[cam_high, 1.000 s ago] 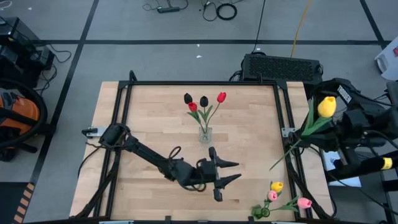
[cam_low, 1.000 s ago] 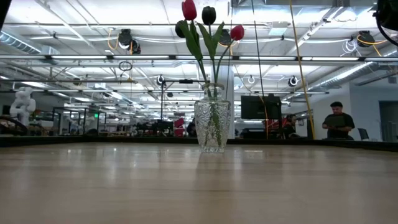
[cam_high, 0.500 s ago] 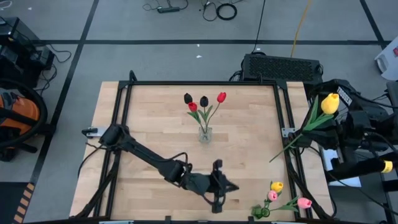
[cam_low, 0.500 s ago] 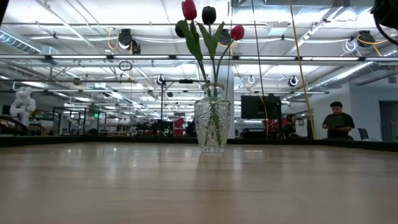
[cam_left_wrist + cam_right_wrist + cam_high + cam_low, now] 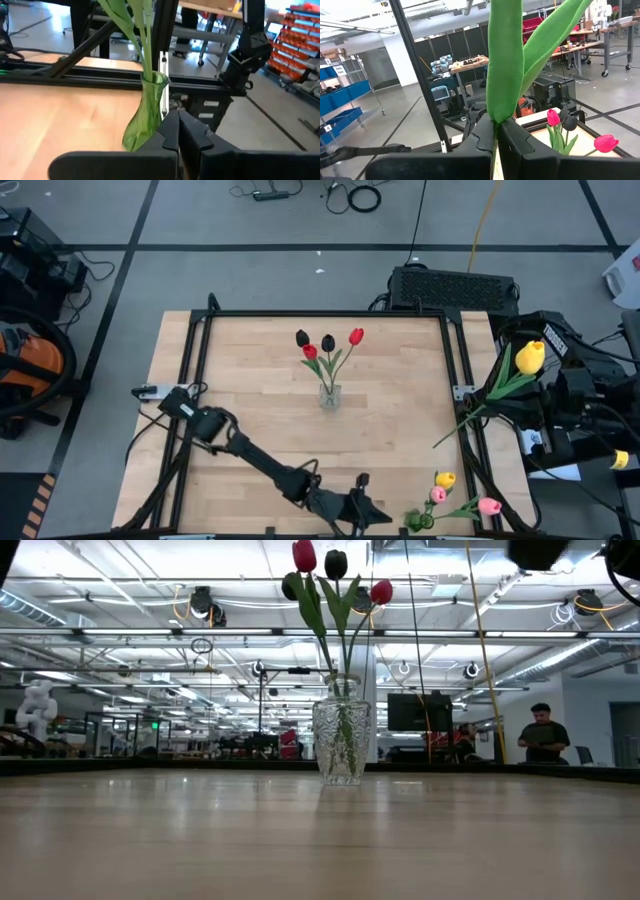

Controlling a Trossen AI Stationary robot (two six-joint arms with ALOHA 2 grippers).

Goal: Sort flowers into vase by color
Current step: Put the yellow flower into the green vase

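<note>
Yellow tulip held off the table's right edge

The right end effector is clamped on its stem; the left end effector, fingers together, sits near the green vase of pink and yellow flowers.

No text, label or number reads clearly; the right arm perhaps carries white lettering.

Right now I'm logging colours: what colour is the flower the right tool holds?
Yellow flower; high view.
</note>
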